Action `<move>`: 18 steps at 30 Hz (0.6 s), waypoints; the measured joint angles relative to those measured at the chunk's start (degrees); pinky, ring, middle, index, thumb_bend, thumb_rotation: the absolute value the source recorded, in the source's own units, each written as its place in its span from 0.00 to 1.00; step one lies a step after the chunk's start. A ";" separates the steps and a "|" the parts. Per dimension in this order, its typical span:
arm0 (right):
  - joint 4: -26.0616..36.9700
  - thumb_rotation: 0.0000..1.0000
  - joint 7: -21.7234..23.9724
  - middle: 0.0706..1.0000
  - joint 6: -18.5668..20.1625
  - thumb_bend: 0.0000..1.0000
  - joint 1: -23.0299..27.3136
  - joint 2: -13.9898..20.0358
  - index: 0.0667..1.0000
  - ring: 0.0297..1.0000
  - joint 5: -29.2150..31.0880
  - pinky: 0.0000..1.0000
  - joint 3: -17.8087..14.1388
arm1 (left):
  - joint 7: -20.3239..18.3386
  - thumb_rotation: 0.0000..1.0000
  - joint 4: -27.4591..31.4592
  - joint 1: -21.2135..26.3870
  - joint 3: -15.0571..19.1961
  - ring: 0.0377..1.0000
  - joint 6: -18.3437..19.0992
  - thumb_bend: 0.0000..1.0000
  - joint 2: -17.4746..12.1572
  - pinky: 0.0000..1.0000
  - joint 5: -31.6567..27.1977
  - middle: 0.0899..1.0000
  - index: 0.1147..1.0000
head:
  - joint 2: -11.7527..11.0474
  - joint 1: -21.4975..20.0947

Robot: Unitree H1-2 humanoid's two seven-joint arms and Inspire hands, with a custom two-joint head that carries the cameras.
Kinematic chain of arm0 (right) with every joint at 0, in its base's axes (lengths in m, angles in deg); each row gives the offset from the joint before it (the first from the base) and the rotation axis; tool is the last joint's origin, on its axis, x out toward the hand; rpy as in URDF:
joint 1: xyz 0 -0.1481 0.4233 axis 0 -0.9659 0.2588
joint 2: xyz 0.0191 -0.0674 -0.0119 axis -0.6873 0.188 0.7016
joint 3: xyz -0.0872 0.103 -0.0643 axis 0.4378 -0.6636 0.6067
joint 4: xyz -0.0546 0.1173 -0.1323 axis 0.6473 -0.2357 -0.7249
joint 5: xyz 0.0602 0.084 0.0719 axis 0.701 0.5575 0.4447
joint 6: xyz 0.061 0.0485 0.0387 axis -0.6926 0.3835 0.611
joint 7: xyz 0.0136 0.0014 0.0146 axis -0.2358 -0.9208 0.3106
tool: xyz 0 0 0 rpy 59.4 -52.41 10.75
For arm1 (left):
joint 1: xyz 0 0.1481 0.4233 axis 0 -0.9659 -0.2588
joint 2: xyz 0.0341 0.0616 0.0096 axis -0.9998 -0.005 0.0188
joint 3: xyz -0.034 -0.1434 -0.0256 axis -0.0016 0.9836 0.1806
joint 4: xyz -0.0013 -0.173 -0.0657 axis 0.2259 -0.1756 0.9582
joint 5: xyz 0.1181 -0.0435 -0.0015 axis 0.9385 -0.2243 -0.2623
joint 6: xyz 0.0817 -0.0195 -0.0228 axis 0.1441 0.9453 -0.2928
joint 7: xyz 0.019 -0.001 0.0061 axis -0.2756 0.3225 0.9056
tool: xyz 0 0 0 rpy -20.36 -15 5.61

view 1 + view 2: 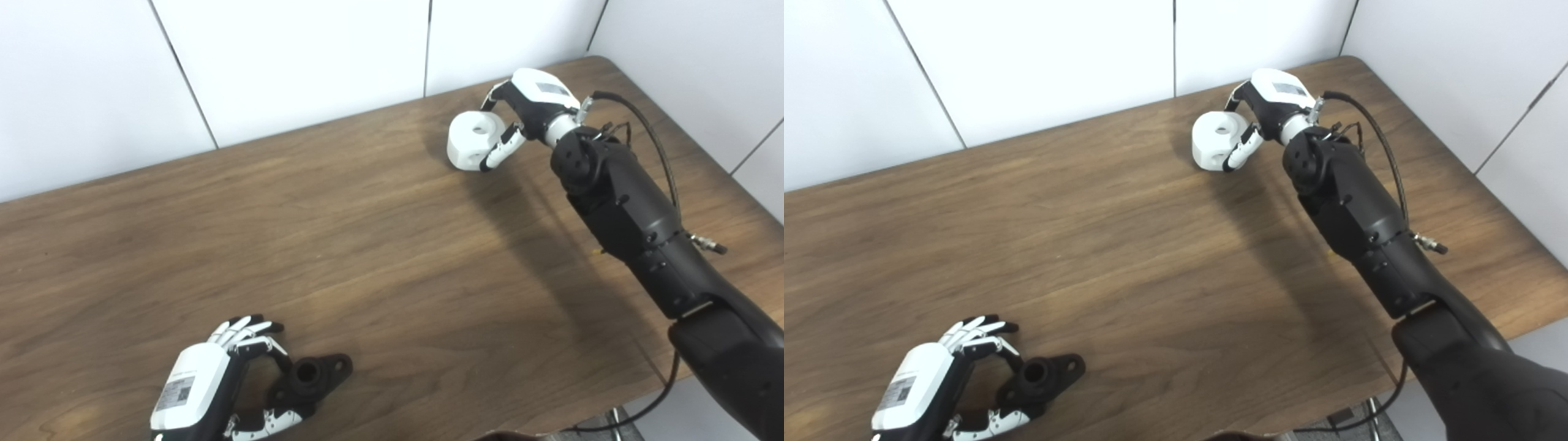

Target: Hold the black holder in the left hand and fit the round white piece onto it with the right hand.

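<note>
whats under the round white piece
The wooden table; the round white piece seems to rest on it, right robot hand curled around it. Its underside is hidden.

A black holder (313, 375) and a plain white round piece (474, 141) sit on a brown wood-grained desk (380, 257), against white walls (275, 55) with dark seams.

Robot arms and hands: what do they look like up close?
The left hand and right hand have glossy white back shells bearing printed grey labels, with black-and-white jointed fingers. The right arm is chunky matte black with a silver wrist ring, and thin black cables loop beside it.
</note>
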 measured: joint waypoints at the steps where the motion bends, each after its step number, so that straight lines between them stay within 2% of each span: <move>1: 0.08 0.15 -0.06 0.84 0.01 0.52 -0.03 0.00 0.45 0.94 0.14 0.87 -0.01 | 0.00 0.05 0.00 0.01 -0.01 0.89 0.01 0.52 0.00 0.93 0.01 0.79 0.42 | 0.09 0.00; 6: 2.98 0.15 -0.08 0.84 -0.12 0.52 -0.93 0.06 0.45 0.94 0.44 0.88 -0.04 | 0.01 0.05 0.00 0.06 -0.12 0.88 0.00 0.52 0.04 0.92 0.17 0.78 0.42 | 0.52 0.79; 13: 12.30 0.15 1.32 0.83 -0.91 0.52 -3.70 0.98 0.45 0.93 0.45 0.87 -0.05 | 0.02 0.05 0.13 0.27 -0.78 0.88 0.52 0.52 0.53 0.92 1.39 0.78 0.42 | 1.76 4.22; 14: 13.57 0.15 1.80 0.83 -0.83 0.52 -4.17 1.19 0.45 0.93 0.47 0.87 -0.09 | 0.02 0.05 0.13 0.28 -0.91 0.88 0.61 0.52 0.66 0.92 1.60 0.78 0.42 | 2.63 6.92; 17: 18.45 0.15 3.54 0.83 -0.18 0.52 -5.50 1.61 0.45 0.93 0.41 0.87 -0.17 | 0.03 0.05 0.16 0.29 -1.45 0.89 0.97 0.52 1.32 0.93 2.69 0.79 0.42 | 3.34 8.96; 18: 20.11 0.15 4.05 0.84 0.15 0.52 -5.87 1.55 0.45 0.93 0.39 0.88 -0.17 | 0.04 0.05 0.15 0.31 -1.59 0.89 1.15 0.52 1.54 0.93 2.86 0.79 0.42 | 3.77 11.05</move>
